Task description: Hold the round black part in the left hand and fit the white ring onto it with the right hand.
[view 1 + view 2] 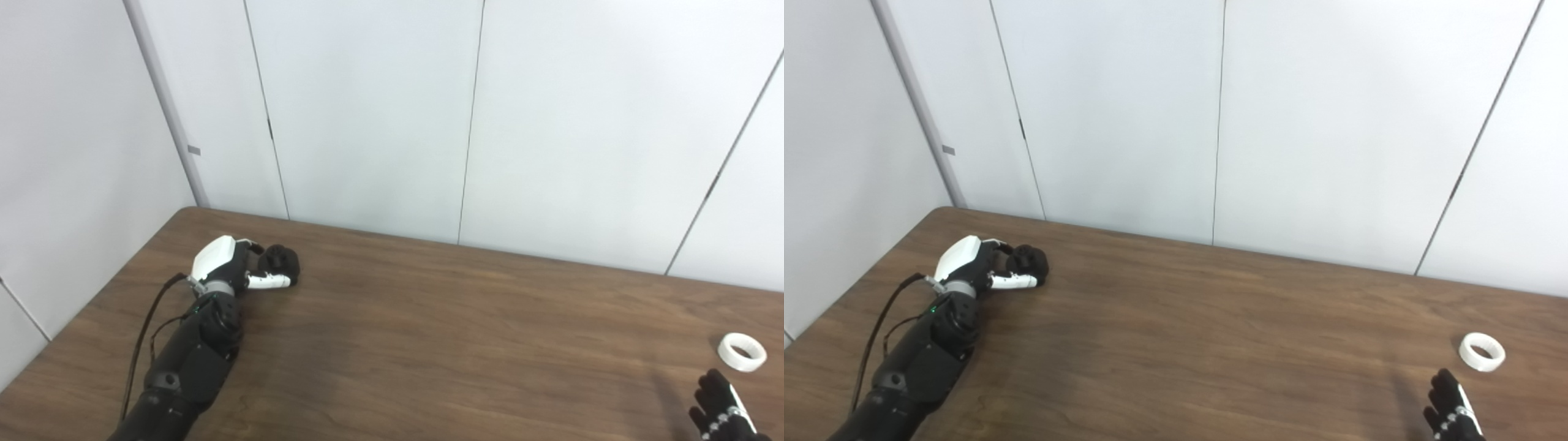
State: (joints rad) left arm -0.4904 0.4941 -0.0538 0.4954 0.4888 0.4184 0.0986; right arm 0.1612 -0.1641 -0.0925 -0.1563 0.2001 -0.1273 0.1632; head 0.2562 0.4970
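Left eye view puts the round black part (280, 262) at the far left of the wooden table (429, 331), resting on the surface near the back edge. My left hand (236, 266) is curled around it from the near side, my white thumb lying along its front and my fingers (254, 248) reaching over its back, so I have it in my grasp. My black forearm runs back toward the bottom-left corner, with a cable looping beside it. Well apart, at the table's far right, the white ring (742, 352) lies flat on the wood. My right hand (723, 407) sits just below it, near but not touching, fingers spread and holding nothing. White wall panels (380, 110) stand behind the table.
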